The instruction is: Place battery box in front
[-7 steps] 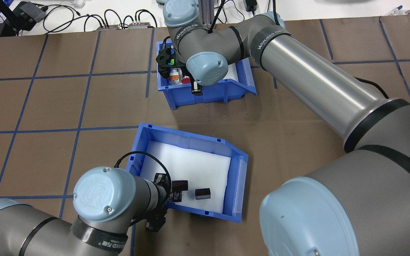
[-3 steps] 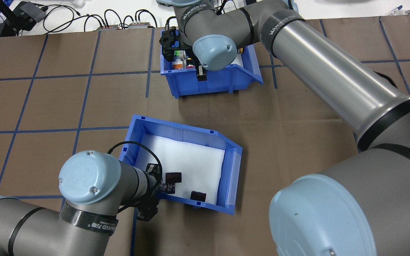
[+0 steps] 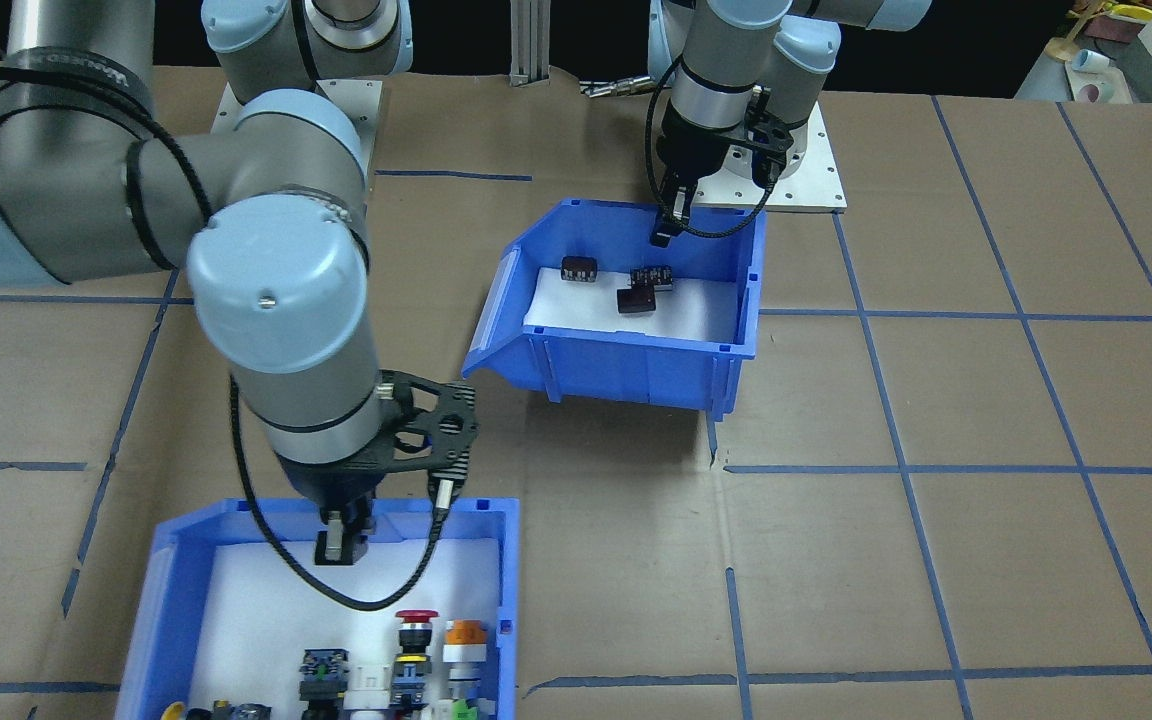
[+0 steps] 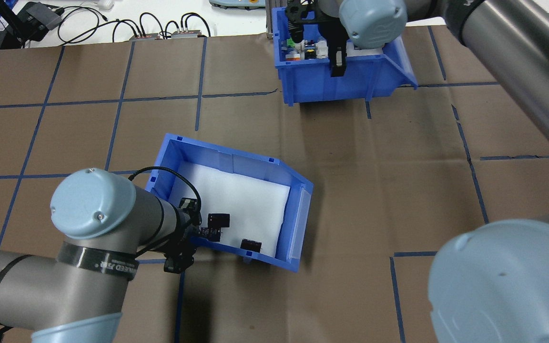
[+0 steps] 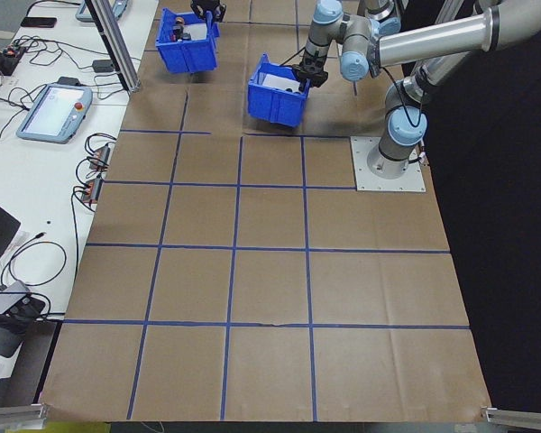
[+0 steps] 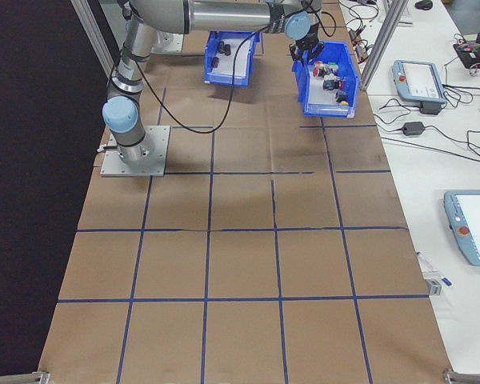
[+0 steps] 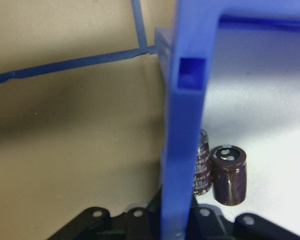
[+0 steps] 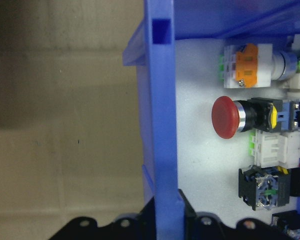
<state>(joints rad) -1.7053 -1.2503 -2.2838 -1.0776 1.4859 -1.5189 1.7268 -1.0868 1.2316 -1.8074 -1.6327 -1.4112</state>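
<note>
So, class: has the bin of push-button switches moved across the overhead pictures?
Yes. The switch bin, gripped on its wall by the right claw, has slid rightward and toward the far table edge, past the vertical blue tape line that it stood beside.

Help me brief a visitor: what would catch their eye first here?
Two blue bins, each gripped on its wall by a claw. The left claw holds the battery box near the robot; the right claw holds the switch bin, full of colourful buttons, at the table's far side.
</note>
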